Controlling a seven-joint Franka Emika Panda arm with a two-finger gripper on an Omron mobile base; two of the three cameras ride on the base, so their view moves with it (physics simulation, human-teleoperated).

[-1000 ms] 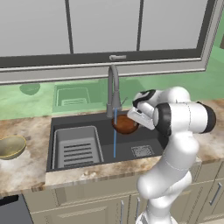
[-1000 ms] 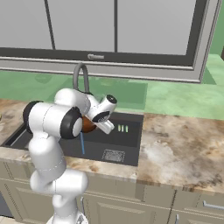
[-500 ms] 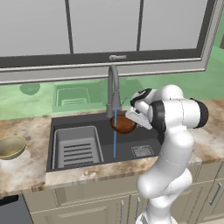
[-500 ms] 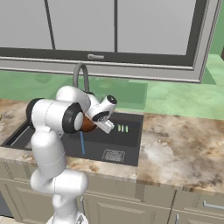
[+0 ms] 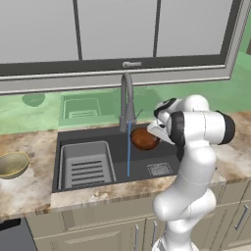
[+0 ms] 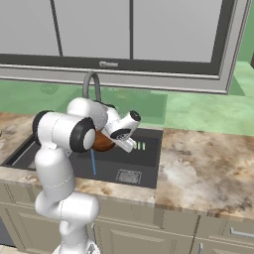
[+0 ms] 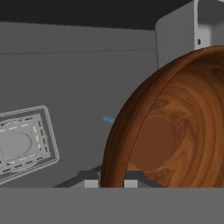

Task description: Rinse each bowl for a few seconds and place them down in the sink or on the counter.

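Note:
A dark reddish-brown bowl [image 5: 143, 139] hangs over the sink [image 5: 166, 153], just right of the blue water stream [image 5: 128, 152] falling from the faucet [image 5: 126, 100]. My gripper [image 5: 153, 132] is shut on its rim and holds it tilted on edge. In the hand view the bowl [image 7: 175, 131] is close up, with its rim between my gripper [image 7: 111, 183] fingertips. From the right I see the bowl [image 6: 102, 142] half hidden behind my arm. An olive-gold bowl [image 5: 12, 164] sits on the counter [image 5: 29, 188] to the left of the sink.
A grey slotted tray [image 5: 87, 164] lies in the left half of the basin. The square drain [image 5: 159, 169] is below the held bowl. Wide mottled counter [image 6: 208, 168] stretches to the right of the sink. A window and green backsplash stand behind the faucet.
My elbow has swung slightly left and the hand has turned a little. The reddish-brown bowl has shifted right, out of the water stream to just beside it.

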